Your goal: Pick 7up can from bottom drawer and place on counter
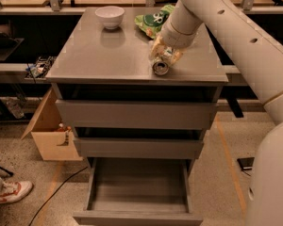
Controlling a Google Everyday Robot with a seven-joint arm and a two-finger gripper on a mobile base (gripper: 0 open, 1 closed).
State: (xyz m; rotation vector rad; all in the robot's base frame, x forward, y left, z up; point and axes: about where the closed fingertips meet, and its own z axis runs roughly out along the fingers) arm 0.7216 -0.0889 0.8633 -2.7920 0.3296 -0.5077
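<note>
The 7up can (160, 66) lies on its side on the grey counter (104, 55), close to the front edge right of the middle, its silver round end facing me. My gripper (164, 54) reaches down from the upper right, its pale fingers opening around the can's body. The bottom drawer (137, 217) is pulled out at the foot of the cabinet, and its bare grey floor holds nothing. The two drawers above it are slightly open.
A white bowl (109, 17) stands at the counter's back left. A green snack bag (153, 20) lies at the back, just behind the gripper. A cardboard box (52, 138) sits on the floor to the left, with a shoe (9, 192) and a cable nearby.
</note>
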